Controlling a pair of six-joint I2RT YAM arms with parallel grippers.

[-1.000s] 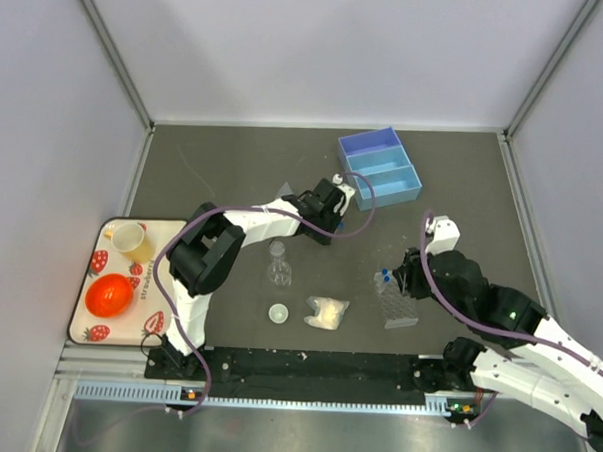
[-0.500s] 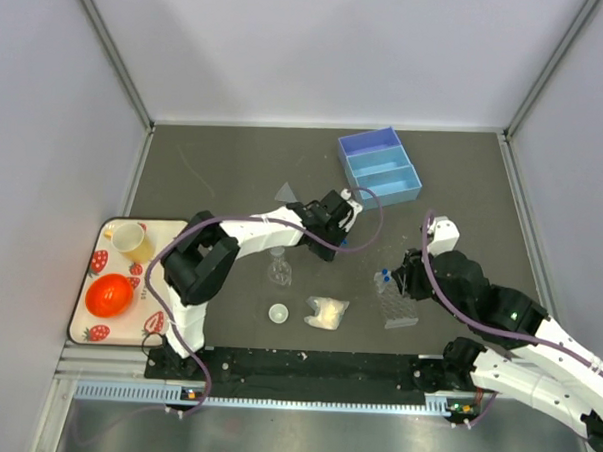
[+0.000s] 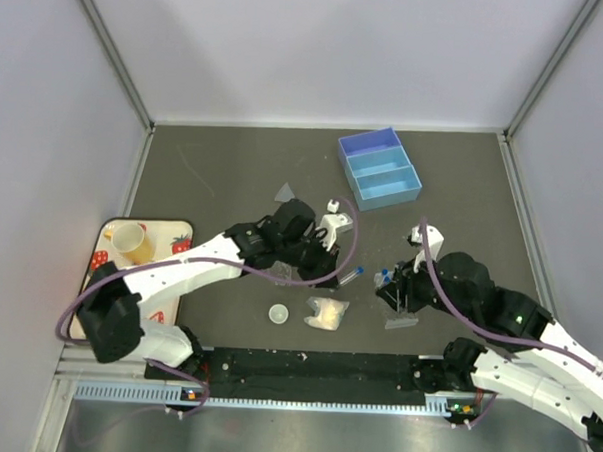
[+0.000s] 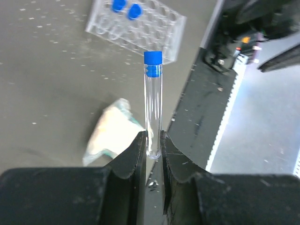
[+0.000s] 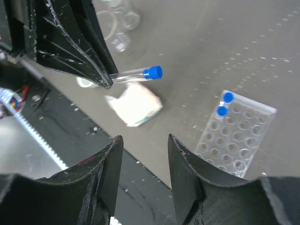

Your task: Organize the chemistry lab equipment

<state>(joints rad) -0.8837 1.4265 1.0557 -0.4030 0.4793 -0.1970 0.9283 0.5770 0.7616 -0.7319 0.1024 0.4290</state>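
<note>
- Pale grey walls box in a dark table (image 3: 224,173); both arms reach in from its near edge.
- L gripper (image 4: 152,140): fingers pinched tight on the bottom end of a clear tube (image 4: 153,101). The tube sticks straight out past the tips, blue cap at the free end, lifted off the table.
- From above, that tube hangs approx. mid-table, between the packet and the rack, cap pointing toward the right edge.
- R gripper (image 5: 143,157): fingers well apart, nothing betw. them. It hovers over the rack, not touching it.
- Rack (image 3: 400,308): clear, rectangular, right of centre and toward the near edge, partly hidden under the R arm in the top view.
- Two capped tubes (image 5: 228,97) stand side by side in holes at one corner of the rack.
- Packet (image 3: 326,312): pale yellowish, crumpled, lying about the middle of the near edge, left of the rack and apart from it.
- Dish (image 3: 279,312): small, white, round, just left of the packet, not touching.
- Flask (image 5: 118,28): tiny clear glass, blurred in the R wrist view, mostly behind the L arm from above; can't tell if it's upright.
- Blue bins (image 3: 379,167): toward the far edge, right of centre.
- Strawberry-print tray (image 3: 161,230): at the left edge toward the near-left corner, w/ a yellow cup (image 3: 131,242) on it; the L arm crosses over part of it.
</note>
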